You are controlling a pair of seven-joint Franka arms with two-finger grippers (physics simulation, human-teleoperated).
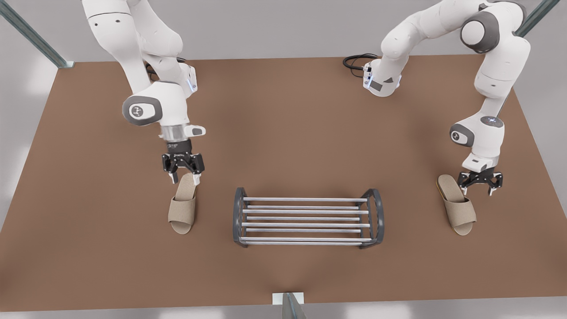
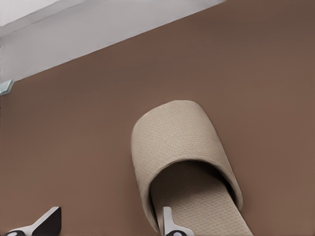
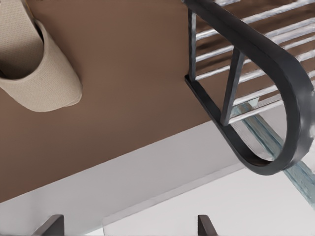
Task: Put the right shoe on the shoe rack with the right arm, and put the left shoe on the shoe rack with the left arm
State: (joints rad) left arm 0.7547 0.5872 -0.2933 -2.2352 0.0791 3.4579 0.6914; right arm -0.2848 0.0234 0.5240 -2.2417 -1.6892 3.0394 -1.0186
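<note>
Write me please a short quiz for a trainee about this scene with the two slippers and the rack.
1. True or false: a slipper already lies on the shoe rack.
2. Choose one. The right gripper is: A) over the heel end of the right shoe; B) over the rack; C) far from both slippers.
3. Fill in: the left gripper, open, stands over the ____ end of the left shoe.
Key: 1 false; 2 A; 3 heel.
</note>
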